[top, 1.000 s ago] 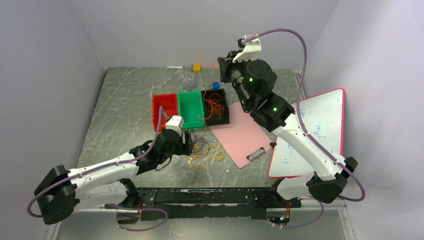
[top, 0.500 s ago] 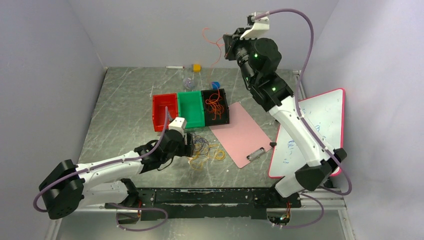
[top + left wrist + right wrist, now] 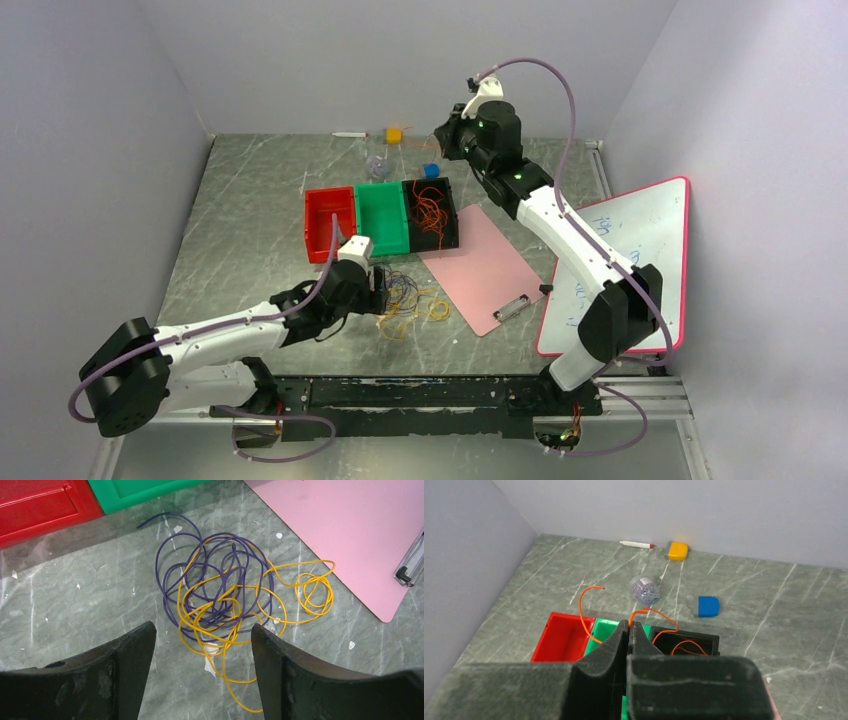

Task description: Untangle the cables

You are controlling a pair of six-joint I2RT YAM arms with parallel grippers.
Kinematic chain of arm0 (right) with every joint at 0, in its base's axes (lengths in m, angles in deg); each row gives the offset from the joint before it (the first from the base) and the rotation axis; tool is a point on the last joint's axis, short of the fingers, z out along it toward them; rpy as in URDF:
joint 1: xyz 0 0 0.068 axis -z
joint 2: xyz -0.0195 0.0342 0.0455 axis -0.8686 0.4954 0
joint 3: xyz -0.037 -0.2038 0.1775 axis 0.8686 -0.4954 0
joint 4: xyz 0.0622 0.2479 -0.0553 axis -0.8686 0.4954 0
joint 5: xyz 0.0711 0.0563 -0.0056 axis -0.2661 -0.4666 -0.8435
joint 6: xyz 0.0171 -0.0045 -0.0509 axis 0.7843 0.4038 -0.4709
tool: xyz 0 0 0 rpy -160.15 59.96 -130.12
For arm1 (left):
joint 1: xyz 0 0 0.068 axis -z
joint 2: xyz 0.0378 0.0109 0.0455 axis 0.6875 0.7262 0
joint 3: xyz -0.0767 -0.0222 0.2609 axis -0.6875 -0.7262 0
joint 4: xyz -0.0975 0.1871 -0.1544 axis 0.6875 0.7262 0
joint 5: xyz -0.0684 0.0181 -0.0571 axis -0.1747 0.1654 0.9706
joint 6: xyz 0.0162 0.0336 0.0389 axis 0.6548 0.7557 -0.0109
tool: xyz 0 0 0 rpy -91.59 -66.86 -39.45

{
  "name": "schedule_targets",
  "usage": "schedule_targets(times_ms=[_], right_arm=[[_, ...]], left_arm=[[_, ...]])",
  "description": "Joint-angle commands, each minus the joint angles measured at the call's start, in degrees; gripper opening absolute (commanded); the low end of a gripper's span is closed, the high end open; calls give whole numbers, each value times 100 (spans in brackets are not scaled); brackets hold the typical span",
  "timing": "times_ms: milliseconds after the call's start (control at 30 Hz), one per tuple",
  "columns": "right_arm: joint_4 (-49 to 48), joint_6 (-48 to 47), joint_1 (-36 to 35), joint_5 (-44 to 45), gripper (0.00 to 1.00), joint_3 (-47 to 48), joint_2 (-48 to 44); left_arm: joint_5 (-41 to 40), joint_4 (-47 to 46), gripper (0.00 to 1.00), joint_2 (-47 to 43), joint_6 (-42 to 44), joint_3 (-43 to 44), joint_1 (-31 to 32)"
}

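A tangle of dark purple and yellow cables (image 3: 220,595) lies on the table (image 3: 250,200) in front of the bins. My left gripper (image 3: 203,630) hovers open just short of the tangle (image 3: 405,298), nothing between its fingers. My right gripper (image 3: 629,624) is up over the bins, shut on a thin orange cable (image 3: 644,609). One end of that cable curls out over the red bin (image 3: 559,640). The other end drops into the black bin (image 3: 684,636), where more orange cables (image 3: 430,212) lie.
Red (image 3: 312,225), green (image 3: 362,222) and black (image 3: 455,215) bins stand in a row mid-table. A pink clipboard (image 3: 485,270) and a red-edged whiteboard (image 3: 625,265) lie to the right. A yellow block (image 3: 394,134), a blue block (image 3: 431,170), a clear jar (image 3: 376,166) and a marker (image 3: 348,133) sit at the back.
The right gripper rose high with the orange cable dangling, then came back down over the bins. The left arm shifted only slightly and stays open by the tangle.
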State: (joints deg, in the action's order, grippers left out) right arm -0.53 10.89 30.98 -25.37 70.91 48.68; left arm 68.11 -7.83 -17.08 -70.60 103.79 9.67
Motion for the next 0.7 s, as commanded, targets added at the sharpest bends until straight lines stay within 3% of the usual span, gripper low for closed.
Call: schedule_targets(times_ms=[0, 333, 667], right_arm=[[-203, 47, 67, -250, 0, -65, -60], [-34, -70, 72, -412, 0, -750, 55], [178, -270, 58, 176, 0, -1299, 9]], left_arm=[[72, -199, 74, 117, -36, -34, -1], [135, -208, 73, 242, -54, 2, 0], [210, -226, 72, 457, 27, 123, -1]])
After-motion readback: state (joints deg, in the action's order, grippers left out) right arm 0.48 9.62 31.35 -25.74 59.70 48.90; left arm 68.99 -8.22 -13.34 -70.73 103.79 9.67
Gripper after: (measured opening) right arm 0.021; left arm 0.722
